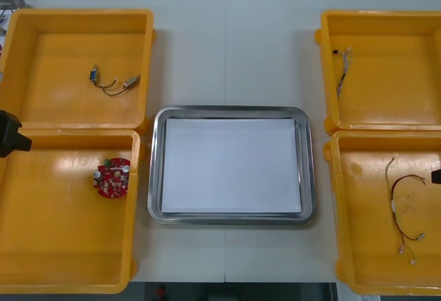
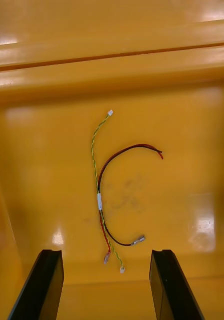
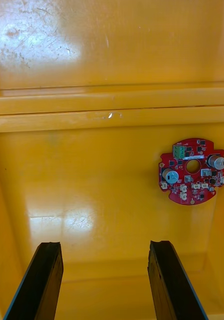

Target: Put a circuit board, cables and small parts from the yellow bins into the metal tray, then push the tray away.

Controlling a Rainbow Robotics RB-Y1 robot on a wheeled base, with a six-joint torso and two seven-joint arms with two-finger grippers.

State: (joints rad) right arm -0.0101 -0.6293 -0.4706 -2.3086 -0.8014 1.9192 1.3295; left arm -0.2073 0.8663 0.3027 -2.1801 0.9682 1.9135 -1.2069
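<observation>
Four yellow bins (image 1: 146, 67) stand in pairs at the sides of a light table (image 1: 225, 53) with a seam down its middle; dark floor lies beyond its far edge. Between them sits the metal tray (image 1: 155, 177), white inside. The left gripper (image 3: 105, 245), fingers spread and empty, hangs over the near left bin, where the round red circuit board (image 3: 193, 171) lies; the right gripper (image 2: 106, 252), likewise spread, hangs over the red and yellow cable (image 2: 99, 200).

The yellow bins (image 1: 69, 246) look like glossy plastic, slightly scratched; the metal tray (image 1: 155, 170) has a shiny rim, matt white inside.
</observation>
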